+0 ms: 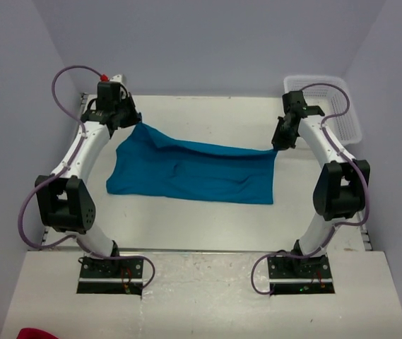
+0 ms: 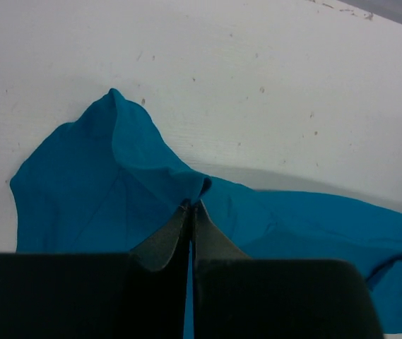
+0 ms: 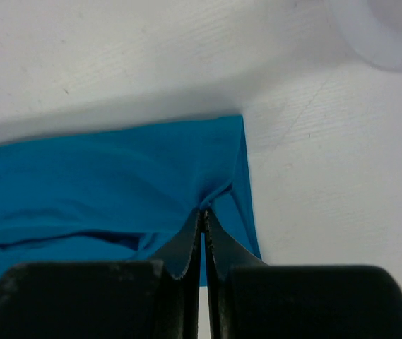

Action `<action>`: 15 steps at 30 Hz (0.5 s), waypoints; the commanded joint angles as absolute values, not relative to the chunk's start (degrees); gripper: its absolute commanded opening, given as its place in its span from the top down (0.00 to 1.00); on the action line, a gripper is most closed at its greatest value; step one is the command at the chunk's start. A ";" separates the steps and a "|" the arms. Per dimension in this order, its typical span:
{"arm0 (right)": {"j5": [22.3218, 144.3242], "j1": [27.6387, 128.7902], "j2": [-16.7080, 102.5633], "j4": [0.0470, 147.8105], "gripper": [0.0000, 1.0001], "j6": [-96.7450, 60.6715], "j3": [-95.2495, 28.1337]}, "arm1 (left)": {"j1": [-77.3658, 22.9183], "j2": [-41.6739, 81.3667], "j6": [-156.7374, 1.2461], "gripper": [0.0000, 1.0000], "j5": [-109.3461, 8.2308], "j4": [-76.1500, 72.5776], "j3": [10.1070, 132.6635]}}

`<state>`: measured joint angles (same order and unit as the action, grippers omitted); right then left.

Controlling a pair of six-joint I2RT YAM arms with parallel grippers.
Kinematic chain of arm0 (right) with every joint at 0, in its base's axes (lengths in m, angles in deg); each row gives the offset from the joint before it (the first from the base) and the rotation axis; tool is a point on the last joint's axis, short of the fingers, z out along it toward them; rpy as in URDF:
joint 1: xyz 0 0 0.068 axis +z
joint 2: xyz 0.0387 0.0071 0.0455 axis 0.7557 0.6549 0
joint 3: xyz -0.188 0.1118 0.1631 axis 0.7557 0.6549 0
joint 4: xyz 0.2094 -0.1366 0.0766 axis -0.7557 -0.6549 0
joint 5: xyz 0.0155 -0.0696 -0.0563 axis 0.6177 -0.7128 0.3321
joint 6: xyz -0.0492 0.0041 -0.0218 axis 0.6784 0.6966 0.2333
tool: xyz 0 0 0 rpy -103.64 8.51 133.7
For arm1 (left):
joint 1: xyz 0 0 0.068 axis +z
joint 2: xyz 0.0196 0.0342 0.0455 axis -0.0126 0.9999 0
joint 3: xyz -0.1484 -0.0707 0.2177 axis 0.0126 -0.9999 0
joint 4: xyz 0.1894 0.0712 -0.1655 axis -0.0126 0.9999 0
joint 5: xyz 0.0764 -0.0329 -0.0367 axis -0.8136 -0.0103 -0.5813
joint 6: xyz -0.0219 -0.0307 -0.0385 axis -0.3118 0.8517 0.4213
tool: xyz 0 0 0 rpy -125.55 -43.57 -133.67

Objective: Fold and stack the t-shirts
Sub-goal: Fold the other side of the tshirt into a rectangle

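The white table fills the top view, walled in by pale panels. Across its middle lies the teal-blue t-shirt, its near part flat on the surface and its far edge lifted into a line strung between the two arms.

The left arm rises from its base at the near edge, bows outward to the left, and reaches toward the far left corner with the wrist tipped down. The right arm mirrors it, bowing out to the right and leaning inward over the shirt's far right corner.

A white mesh basket sits at the far right, just behind the right arm.

The left gripper is clenched on a peak of the cloth, which puckers at the fingertips. The right gripper is likewise pinched tight on the shirt's edge near its corner.

A scrap of red cloth shows at the bottom left.
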<state>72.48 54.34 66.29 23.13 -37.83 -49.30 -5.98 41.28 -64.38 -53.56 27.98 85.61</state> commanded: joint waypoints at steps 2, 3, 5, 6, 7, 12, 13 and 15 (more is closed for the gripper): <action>73.57 55.06 60.56 26.79 1.00 -38.64 -42.93 | -5.65 33.92 -63.49 1.00 -55.04 27.03 79.83; 73.49 55.15 59.94 27.15 1.00 -38.82 -40.56 | -5.65 33.04 -63.49 1.00 -55.04 27.04 78.94; 73.57 55.50 58.19 28.37 1.00 -38.99 -38.27 | -5.65 30.67 -63.31 1.00 -55.74 27.30 75.95; 73.49 55.68 57.83 28.73 1.00 -39.08 -36.17 | -5.65 29.96 -63.31 1.00 -56.09 27.47 75.07; 73.40 55.94 57.39 29.43 1.00 -39.08 -35.28 | -5.65 28.65 -63.22 1.00 -56.53 27.65 73.24; 73.48 56.91 56.07 31.28 1.00 -39.26 -29.83 | -5.73 26.71 -62.96 1.00 -57.24 28.62 69.10; 73.48 57.43 56.07 31.80 1.00 -39.26 -29.47 | -5.73 25.92 -62.70 1.00 -57.67 28.53 67.70; 73.40 57.79 56.24 32.42 1.00 -39.52 -28.42 | -5.91 25.22 -62.52 1.00 -57.85 28.27 66.28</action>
